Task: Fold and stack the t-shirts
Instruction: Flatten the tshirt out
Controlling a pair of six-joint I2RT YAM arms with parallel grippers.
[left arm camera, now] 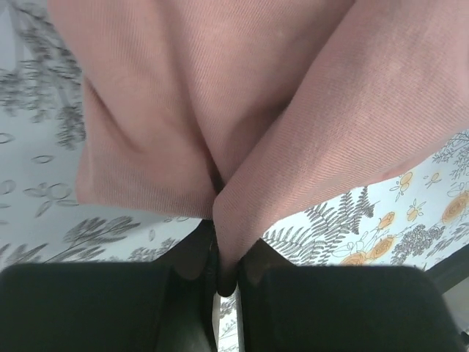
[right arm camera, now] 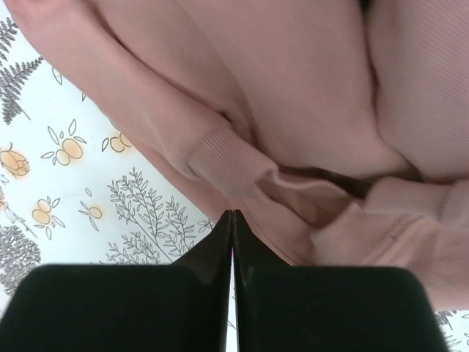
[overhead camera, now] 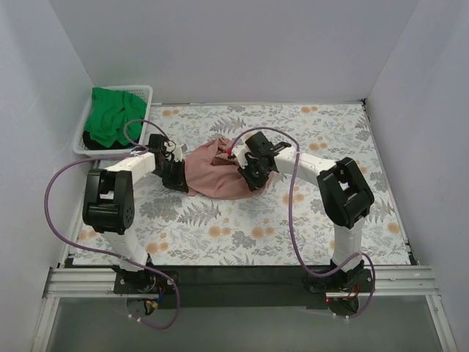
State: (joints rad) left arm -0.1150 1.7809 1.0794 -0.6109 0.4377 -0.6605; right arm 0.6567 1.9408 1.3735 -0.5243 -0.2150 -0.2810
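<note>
The salmon-pink t-shirt [overhead camera: 216, 174] lies bunched in a heap on the middle of the table. My left gripper [overhead camera: 178, 176] is at its left side, shut on a fold of the pink t-shirt [left arm camera: 220, 95] that runs down between the fingers of the left gripper [left arm camera: 227, 271]. At the heap's right side is my right gripper [overhead camera: 250, 173]. In the right wrist view the right gripper [right arm camera: 232, 216] is shut, tips pressed together at the ribbed edge of the pink t-shirt [right arm camera: 308, 95], with no cloth showing between them. The green t-shirt [overhead camera: 113, 114] lies crumpled in the basket.
A white slotted basket [overhead camera: 146, 92] stands at the back left corner. A floral grey-and-orange cloth [overhead camera: 293, 220] covers the table. White walls close in the left, back and right sides.
</note>
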